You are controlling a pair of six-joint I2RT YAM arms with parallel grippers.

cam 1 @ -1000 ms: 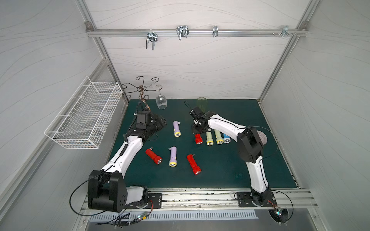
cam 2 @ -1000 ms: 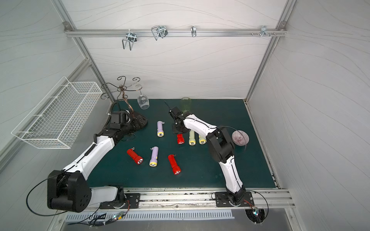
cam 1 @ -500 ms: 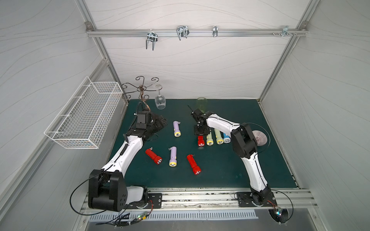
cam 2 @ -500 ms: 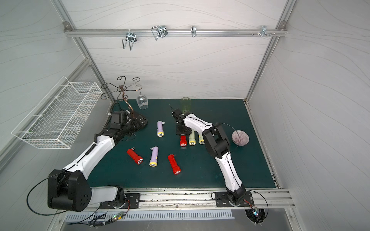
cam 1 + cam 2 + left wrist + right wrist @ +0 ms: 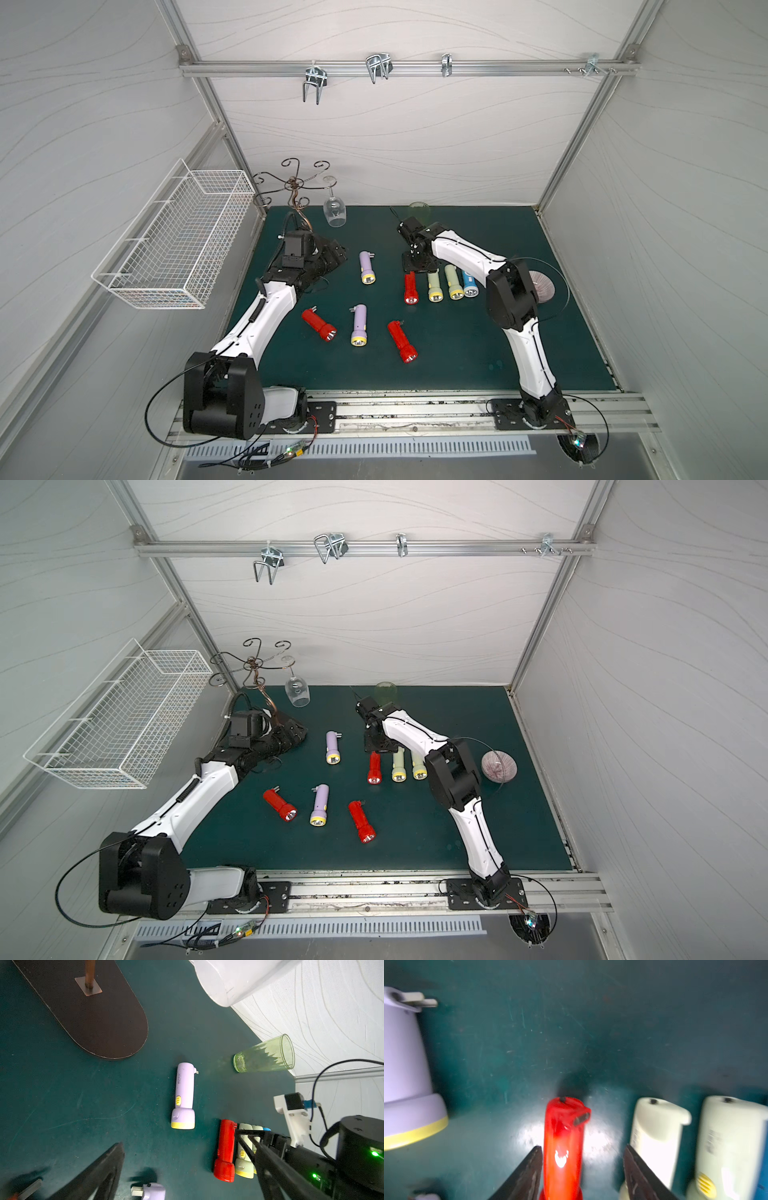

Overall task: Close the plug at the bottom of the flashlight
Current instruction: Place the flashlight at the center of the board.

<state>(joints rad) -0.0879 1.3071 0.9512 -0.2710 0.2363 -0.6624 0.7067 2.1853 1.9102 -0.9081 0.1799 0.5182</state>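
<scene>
The right gripper (image 5: 582,1147) straddles the red flashlight (image 5: 562,1136), jaws parted with daylight on one side, gripping nothing. Just past its tips the plug (image 5: 581,1119) looks folded flush, so I'd judge this one done. The left gripper (image 5: 337,257) waits wide open, well clear.

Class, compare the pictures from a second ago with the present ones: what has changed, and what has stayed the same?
The right gripper has spread its jaws and let go of the red flashlight, which lies beside the pale green flashlights. The left gripper, open and empty, and the other flashlights stayed put.
</scene>
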